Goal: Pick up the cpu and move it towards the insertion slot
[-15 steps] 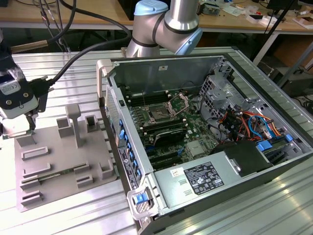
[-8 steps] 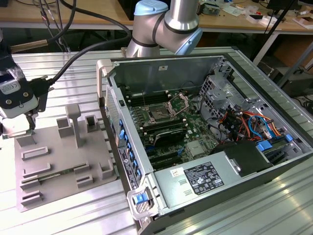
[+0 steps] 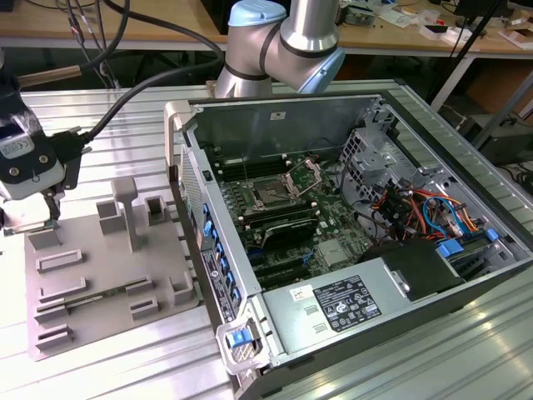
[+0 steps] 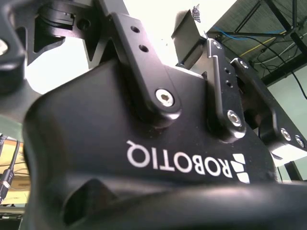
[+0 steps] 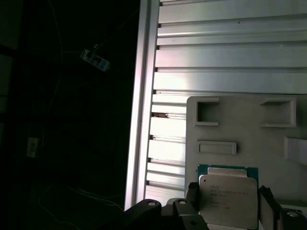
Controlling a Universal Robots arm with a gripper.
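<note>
Between the jaws, in the first wrist view, we see the cpu (image 5: 229, 206): silvery metal top up, with a strip of green board showing along one edge. The gripper (image 5: 228, 188) has one dark jaw against each of two opposite sides of the chip, so we log the jaws as clamped on the cpu. Under and beyond the chip lies the grey fixture (image 5: 240, 129) with its rectangular recesses. The cpu does not rest on it but is well clear of it. The fixture sits on the ribbed aluminium bench (image 5: 216, 48).

Exterior view: the gripper stands over the fixture's corner at the exterior view's left, with a thick black cable (image 3: 117, 106) running off from its wrist. The arm (image 3: 283, 42) rises behind the open computer case (image 3: 275, 125), which lies on the bench just beside the fixture, toward the exterior view's right. The insertion slot (image 3: 271, 197) is on the board inside the case: dark centre, silver frame, metal bracket (image 3: 304, 171) tilted up. Cpu and insertion slot are well apart, with the case's side wall between them.
</note>
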